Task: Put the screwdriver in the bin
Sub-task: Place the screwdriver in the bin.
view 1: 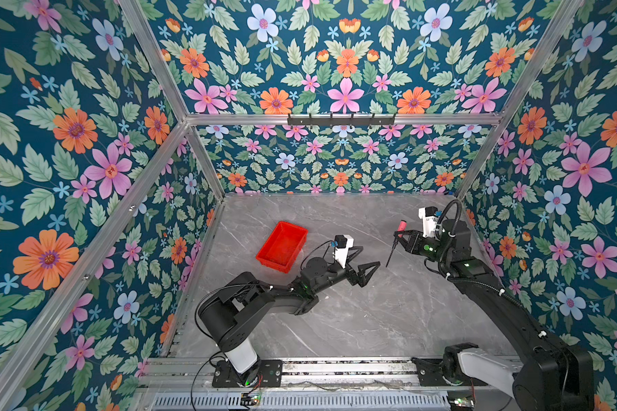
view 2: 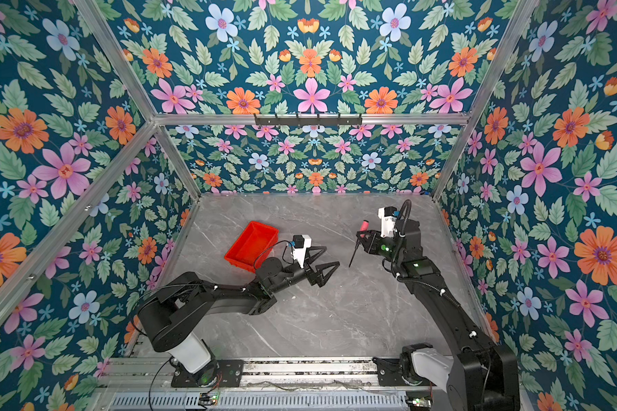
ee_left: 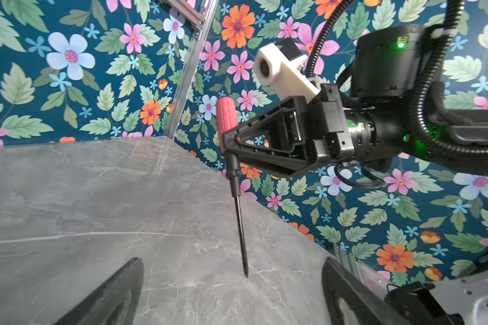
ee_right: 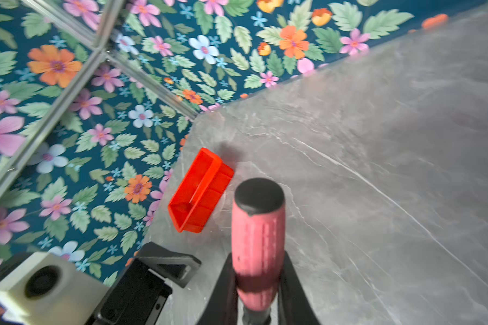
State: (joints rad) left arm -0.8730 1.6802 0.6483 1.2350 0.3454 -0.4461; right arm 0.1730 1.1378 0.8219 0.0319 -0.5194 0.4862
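Grey marble tabletop (view 1: 371, 313) below pink-handled, black-shafted screwdriver (ee_left: 226, 121)

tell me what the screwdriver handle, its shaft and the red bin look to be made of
screwdriver handle: pinkish-red, matte, with ribbed texture, likely rubbery plastic; black end cap.
shaft: thin, black, dull, probably coated metal, though the look leaves it open.
bin: smooth bright red, thin moulded walls with ribs, likely hard plastic.
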